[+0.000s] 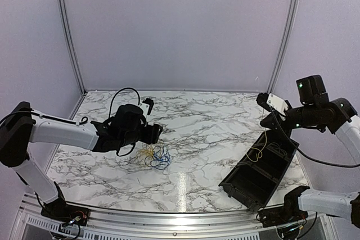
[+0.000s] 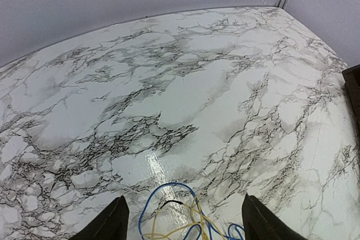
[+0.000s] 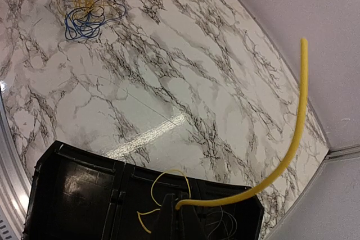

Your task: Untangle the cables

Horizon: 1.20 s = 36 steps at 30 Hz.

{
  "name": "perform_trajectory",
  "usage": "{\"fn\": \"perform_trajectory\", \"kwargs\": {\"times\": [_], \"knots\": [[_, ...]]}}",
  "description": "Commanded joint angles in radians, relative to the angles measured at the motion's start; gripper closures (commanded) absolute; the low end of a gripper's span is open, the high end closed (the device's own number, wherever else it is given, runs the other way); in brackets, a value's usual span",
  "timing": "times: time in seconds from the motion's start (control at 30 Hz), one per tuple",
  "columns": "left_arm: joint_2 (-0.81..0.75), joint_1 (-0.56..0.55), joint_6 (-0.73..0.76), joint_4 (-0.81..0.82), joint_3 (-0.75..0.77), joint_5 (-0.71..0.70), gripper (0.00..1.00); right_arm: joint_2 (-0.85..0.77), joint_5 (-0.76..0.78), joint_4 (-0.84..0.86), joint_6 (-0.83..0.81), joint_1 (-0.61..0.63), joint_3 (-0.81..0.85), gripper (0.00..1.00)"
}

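While the tangle (image 1: 154,155) of cables lies on the marble table (image 1: 214,133), the left gripper (image 2: 184,206) hangs just over it with its jaws spread wide. Closing on a single outer blue loop, not the knotted middle, should draw one strand free cleanly. Thin blue and yellow loops cross in one loose bunch. Well apart, the right gripper (image 3: 179,209) pinches one yellow cable (image 3: 304,82) that hangs toward the black bin (image 1: 253,181).
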Motion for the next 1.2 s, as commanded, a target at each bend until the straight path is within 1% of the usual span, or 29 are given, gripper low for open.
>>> {"fn": "perform_trajectory", "kwargs": {"times": [0.0,0.17,0.3,0.47,0.53,0.67,0.83,0.9,1.03,1.1,1.17], "knots": [[0.022,0.001,-0.003,0.006,0.021,-0.018,0.28,-0.03,0.061,-0.113,-0.051,-0.01,0.011,1.0],[0.03,0.0,0.005,0.008,0.027,-0.027,0.28,-0.047,0.08,-0.218,-0.088,-0.01,0.08,1.0],[0.042,0.0,0.011,0.009,0.035,-0.03,0.28,-0.062,0.085,-0.27,-0.111,-0.01,0.118,1.0],[0.04,0.0,0.008,0.011,0.03,-0.03,0.28,-0.052,0.113,-0.296,-0.144,-0.01,0.043,1.0],[0.037,0.0,0.006,0.011,0.023,-0.03,0.28,-0.047,0.116,-0.273,-0.139,-0.01,-0.016,1.0],[0.029,0.0,0.002,0.011,0.011,-0.025,0.28,-0.033,0.136,-0.173,-0.125,-0.011,-0.139,1.0],[0.001,0.0,-0.003,0.011,-0.016,-0.024,0.28,0.007,0.238,-0.015,-0.13,-0.014,-0.297,1.0],[-0.008,0.0,-0.007,0.011,-0.027,-0.026,0.28,0.06,0.266,0.035,-0.141,-0.034,-0.341,1.0],[-0.014,0.0,-0.018,0.012,-0.048,-0.028,0.28,0.2,0.256,0.097,-0.181,-0.144,-0.359,1.0],[-0.015,0.0,-0.021,0.012,-0.056,-0.027,0.28,0.277,0.245,0.105,-0.204,-0.198,-0.354,1.0],[-0.017,0.001,-0.017,0.014,-0.061,-0.031,0.28,0.343,0.234,0.076,-0.241,-0.22,-0.35,1.0]]}}
